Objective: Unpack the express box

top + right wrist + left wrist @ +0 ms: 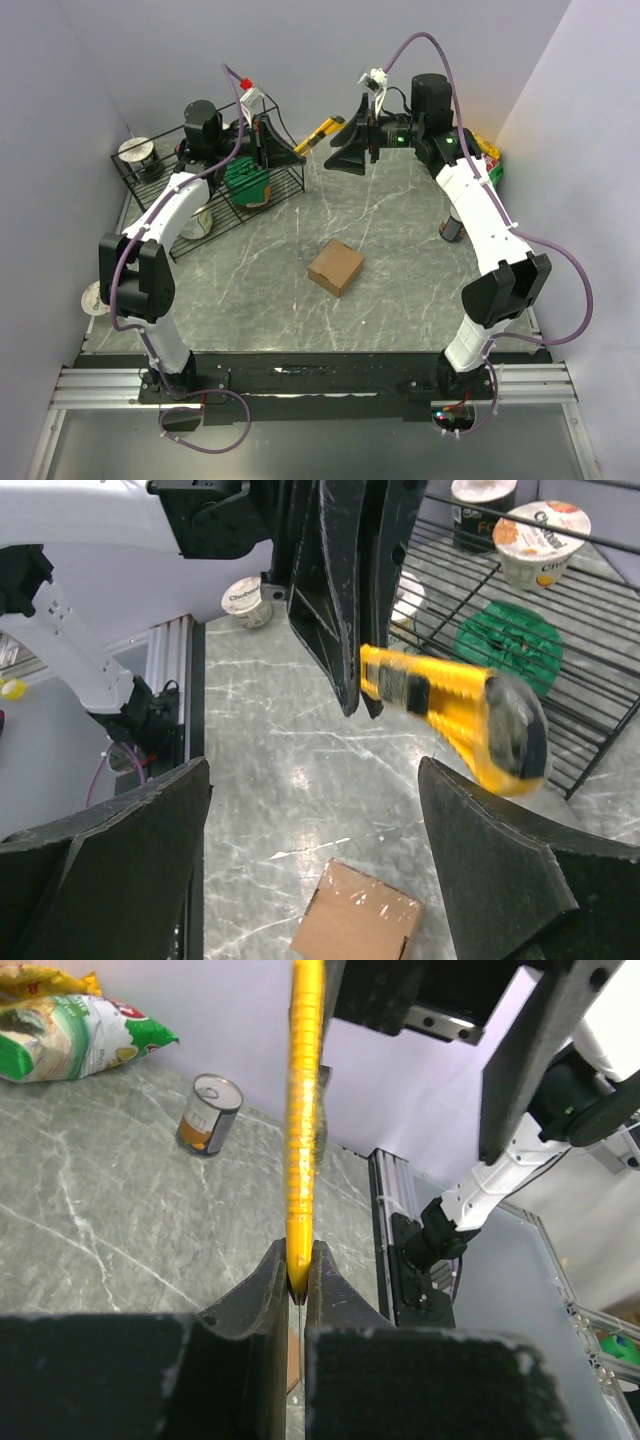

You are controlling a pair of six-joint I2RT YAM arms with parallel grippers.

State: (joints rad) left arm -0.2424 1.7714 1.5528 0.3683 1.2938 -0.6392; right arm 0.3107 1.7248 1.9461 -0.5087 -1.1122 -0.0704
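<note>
One express box [335, 267] sits near the middle of the table [400, 220], well apart from both arms, which are raised at the far side. The left fingers [265, 1290] are clamped on one yellow utility knife [305, 1110] (gripped at one end, its body sticking out beyond them). The right fingers [130, 840] are spread wide with nothing between them. One can [209, 1113] stands on the table, and one black wire rack [590, 630] sits at the far left.
</note>
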